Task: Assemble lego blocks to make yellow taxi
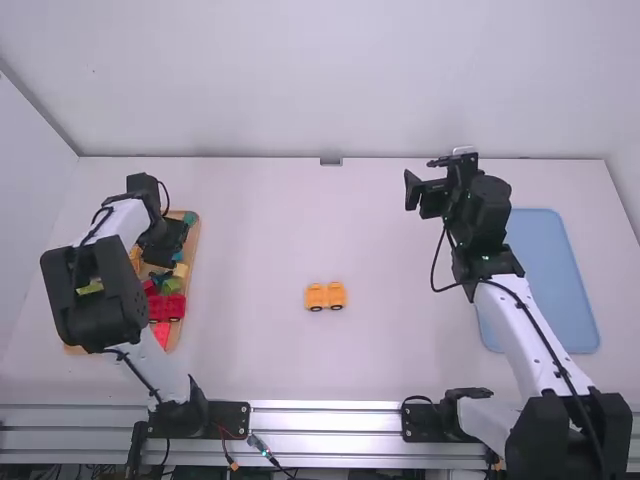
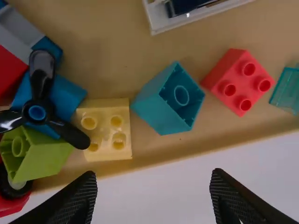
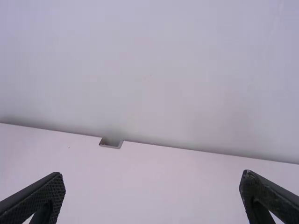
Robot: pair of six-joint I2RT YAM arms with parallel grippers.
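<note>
Bench (image 1: 250, 240) | orange blocks (image 1: 316, 296) sit right of tray (image 2: 112, 56) | left end effector (image 1: 180, 245) over tray, wide | right end effector (image 1: 421, 174) farther right, wide

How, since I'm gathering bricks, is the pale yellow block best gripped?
Studs face up, so from above; I'd pinch the pale yellow block by its sides facing the tray's nearest edge and middle, since the propeller and teal block crowd the others.

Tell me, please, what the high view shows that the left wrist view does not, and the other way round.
The high view adds the orange wheeled blocks mid-table and the blue tray at right. The left wrist view adds the red four-stud block beside the teal block. Both share the tan tray, pale yellow block and light green block.
</note>
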